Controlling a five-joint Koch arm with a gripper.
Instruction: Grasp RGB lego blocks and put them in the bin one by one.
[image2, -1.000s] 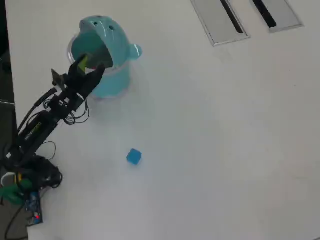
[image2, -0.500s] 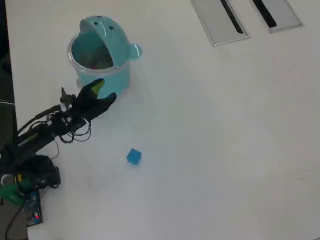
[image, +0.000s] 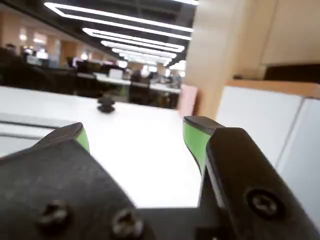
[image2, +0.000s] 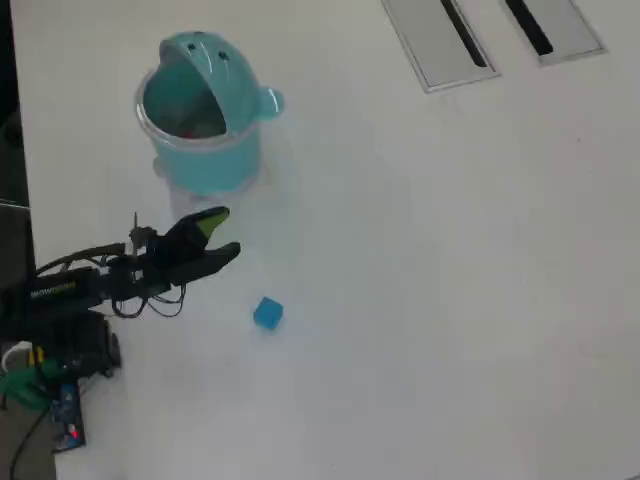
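- Overhead view shows our hand (image2: 228, 232) empty and spread open, two dark fingers with a clear gap between them, one tipped green.
- Our hand sits between the teal bin (image2: 205, 160) and the blue block (image2: 267, 313). It touches neither one.
- The blue block lies alone on the white tabletop (image2: 430, 280), below and a bit to the right of our hand in this view.
- We see something reddish down inside the bin, but it is too dim to say for sure what it is.
- We think the next job is to pick up the blue block.
- To do that well, we should swing over until the block sits right under the gap, then go straight down with one finger on each side.
- We should close on two flat sides, not on corners, so the block does not twist or pop out.
- The wrist view shows our green pads (image2: 212, 220) wide apart, looking out across the room. No block shows there yet, so we should aim by the overhead view.
- There is lots of bare room around the block, so nothing gets in our way going down.
- The bin is near, so we should lift high before we carry the block over its clear rim.
- The tabletop edge runs just beside the arm on the left, so we should keep our moves on the tabletop side.
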